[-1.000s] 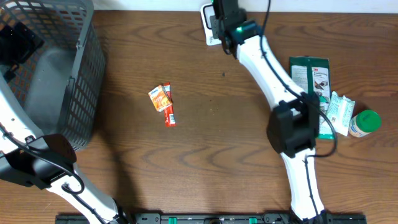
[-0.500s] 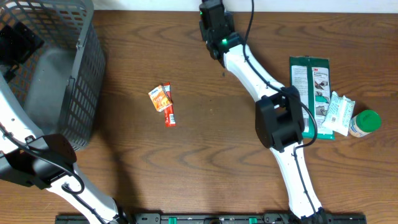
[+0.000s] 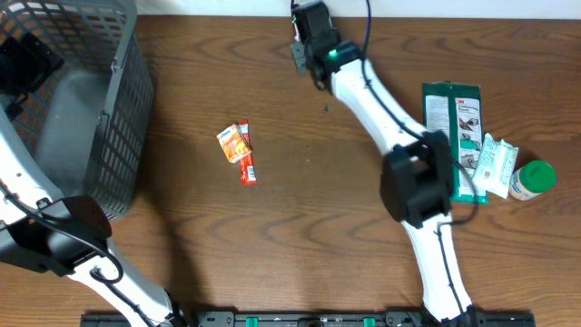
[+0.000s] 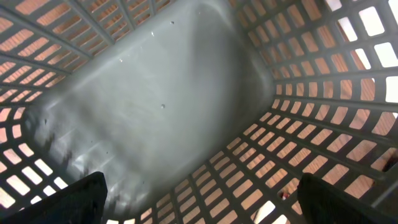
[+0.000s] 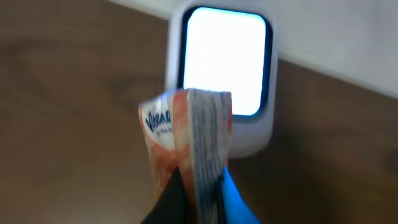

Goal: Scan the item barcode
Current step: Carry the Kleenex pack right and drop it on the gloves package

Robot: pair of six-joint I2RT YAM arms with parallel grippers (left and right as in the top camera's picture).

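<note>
One basket [image 4: 155, 106] contains the left claw [image 4: 205, 208], jaws spread wide, gripping nothing. The right claw [image 5: 202, 199] is clamped on the orange packet [image 5: 186, 124], just before the lit scanner [image 5: 224, 62].

Right end effector [image 5: 200, 186] clamped tight; left end effector [image 4: 208, 202] spread wide.

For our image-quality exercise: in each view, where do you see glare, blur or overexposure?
Right wrist: the scanner window is blown out white, and the packet in the right gripper is soft. Left wrist: basket holes top right overexposed. Overhead: evenly lit, sharp except for the blurred right arm.
</note>
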